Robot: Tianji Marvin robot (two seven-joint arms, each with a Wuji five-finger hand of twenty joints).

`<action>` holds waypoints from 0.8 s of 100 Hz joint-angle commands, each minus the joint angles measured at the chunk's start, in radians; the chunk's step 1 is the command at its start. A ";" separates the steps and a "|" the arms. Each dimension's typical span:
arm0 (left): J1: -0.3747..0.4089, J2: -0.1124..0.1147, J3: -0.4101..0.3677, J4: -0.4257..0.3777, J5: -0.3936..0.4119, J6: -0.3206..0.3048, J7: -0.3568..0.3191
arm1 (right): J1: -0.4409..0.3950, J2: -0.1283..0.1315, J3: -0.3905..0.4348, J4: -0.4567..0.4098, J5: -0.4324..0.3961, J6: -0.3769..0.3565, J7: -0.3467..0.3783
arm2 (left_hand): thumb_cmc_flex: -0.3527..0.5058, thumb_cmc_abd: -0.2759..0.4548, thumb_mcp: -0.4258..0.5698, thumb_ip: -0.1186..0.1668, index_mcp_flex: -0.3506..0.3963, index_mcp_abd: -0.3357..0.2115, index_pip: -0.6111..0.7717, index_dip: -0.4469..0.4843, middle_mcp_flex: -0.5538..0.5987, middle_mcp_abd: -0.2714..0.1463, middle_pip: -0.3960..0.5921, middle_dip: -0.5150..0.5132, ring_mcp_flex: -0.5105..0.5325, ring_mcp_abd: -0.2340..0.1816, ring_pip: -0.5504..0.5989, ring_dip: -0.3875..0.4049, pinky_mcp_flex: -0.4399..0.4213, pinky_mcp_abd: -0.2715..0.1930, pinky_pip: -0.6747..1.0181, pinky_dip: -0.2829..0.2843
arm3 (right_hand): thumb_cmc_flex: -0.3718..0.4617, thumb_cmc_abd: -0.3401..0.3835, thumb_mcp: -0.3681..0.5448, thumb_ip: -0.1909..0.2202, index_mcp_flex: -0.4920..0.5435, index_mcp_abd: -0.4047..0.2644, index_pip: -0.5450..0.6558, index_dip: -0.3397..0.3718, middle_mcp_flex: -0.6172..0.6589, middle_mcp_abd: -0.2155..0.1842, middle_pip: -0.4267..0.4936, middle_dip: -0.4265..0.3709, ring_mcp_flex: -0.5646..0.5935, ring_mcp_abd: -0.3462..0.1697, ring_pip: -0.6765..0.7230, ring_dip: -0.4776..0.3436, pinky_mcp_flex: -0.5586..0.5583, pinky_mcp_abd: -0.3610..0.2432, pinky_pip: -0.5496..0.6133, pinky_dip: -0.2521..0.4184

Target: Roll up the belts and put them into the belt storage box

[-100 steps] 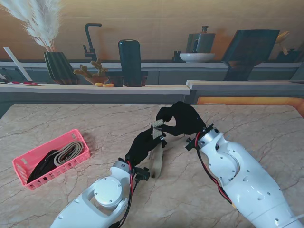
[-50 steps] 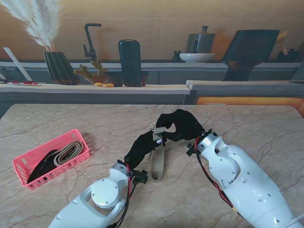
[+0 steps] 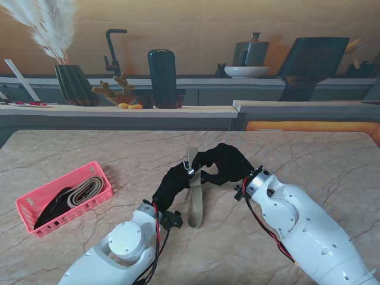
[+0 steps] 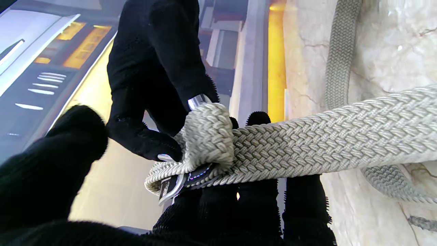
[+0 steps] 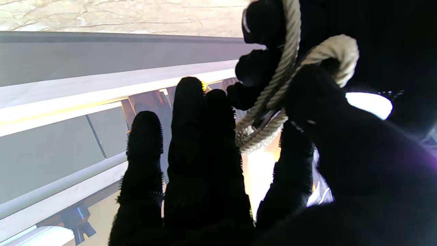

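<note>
Marble table (image 3: 309,154), seen from my stand camera, with both arms meeting over its middle. Pink belt storage box (image 3: 27,209) on the left, near the table's edge, with rolled belts (image 3: 83,191) lying inside, one beige and one dark. Right hand (image 3: 224,164), black-gloved, pinching the folded buckle end of the beige woven belt (image 3: 194,205); in my left wrist view its thumb and finger close on the first coil. Left hand (image 3: 174,181), black-gloved, with fingers (image 4: 259,194) lined up beneath the strap and supporting it, the thumb standing apart. The free length of the belt hangs from the two hands onto the table, nearer to me. Metal buckle (image 4: 172,186) at the coil's edge.
</note>
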 commanded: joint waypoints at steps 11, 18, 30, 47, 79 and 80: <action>0.001 0.002 -0.008 -0.044 0.015 -0.001 -0.026 | -0.015 0.002 -0.011 0.016 -0.019 -0.002 0.001 | 0.268 0.003 0.006 0.056 -0.053 -0.236 0.032 -0.004 0.042 -0.103 0.041 0.017 0.054 -0.058 0.018 0.012 0.045 -0.062 0.047 0.005 | -0.049 -0.026 0.034 0.001 0.028 0.141 -0.004 0.059 0.013 -0.042 0.053 0.010 -0.040 -0.024 0.008 0.008 -0.011 0.017 -0.011 0.003; -0.003 0.010 -0.010 -0.041 0.032 0.001 -0.050 | -0.017 0.002 -0.008 0.012 -0.020 -0.001 -0.001 | 0.366 0.046 0.004 0.089 -0.086 -0.250 0.024 -0.011 0.007 -0.118 0.021 0.017 0.032 -0.069 -0.011 0.010 0.032 -0.068 0.006 -0.012 | -0.058 -0.015 0.042 0.015 0.010 0.158 -0.032 0.064 0.005 -0.041 0.054 0.009 -0.042 -0.023 0.007 0.007 -0.012 0.017 -0.013 0.005; -0.006 0.017 -0.013 -0.039 0.035 0.006 -0.077 | -0.024 0.003 0.004 -0.001 -0.034 -0.003 -0.010 | 0.525 0.095 0.054 0.117 -0.115 -0.270 0.029 -0.006 -0.009 -0.134 -0.027 0.109 0.038 -0.074 -0.046 0.072 0.038 -0.080 -0.011 -0.005 | -0.080 0.005 0.051 0.050 -0.017 0.181 -0.076 0.084 -0.004 -0.039 0.061 0.010 -0.049 -0.020 0.014 0.010 -0.018 0.019 -0.016 0.011; -0.002 0.010 -0.013 -0.048 0.043 0.030 -0.046 | -0.045 0.005 0.027 -0.032 -0.049 -0.018 -0.013 | 0.804 0.179 -0.041 0.058 -0.070 -0.291 0.107 0.015 0.053 -0.128 0.013 0.152 0.140 -0.053 0.009 0.247 0.113 -0.076 0.084 0.045 | -0.115 0.024 0.046 0.123 -0.069 0.140 -0.152 0.160 -0.012 -0.037 0.091 0.024 -0.058 -0.014 0.091 0.056 -0.028 0.021 -0.018 0.025; -0.013 -0.005 -0.002 -0.034 0.102 0.057 0.023 | -0.159 -0.004 0.136 -0.168 -0.074 -0.039 -0.086 | 0.898 0.294 -0.174 0.075 -0.040 -0.353 0.267 0.134 0.052 -0.143 0.142 0.347 0.092 -0.031 0.189 0.430 0.089 -0.045 0.172 0.199 | -0.156 0.046 0.011 0.123 -0.064 0.153 -0.147 0.196 -0.084 -0.036 0.141 0.070 -0.081 -0.026 0.232 0.134 -0.012 -0.012 0.020 0.070; -0.013 -0.005 -0.002 -0.033 0.106 0.056 0.026 | -0.162 -0.005 0.140 -0.172 -0.076 -0.037 -0.089 | 0.900 0.296 -0.177 0.075 -0.042 -0.354 0.270 0.138 0.051 -0.145 0.144 0.352 0.090 -0.031 0.191 0.432 0.087 -0.045 0.173 0.201 | -0.157 0.048 0.010 0.123 -0.065 0.157 -0.147 0.196 -0.085 -0.036 0.143 0.070 -0.081 -0.026 0.235 0.135 -0.010 -0.013 0.021 0.071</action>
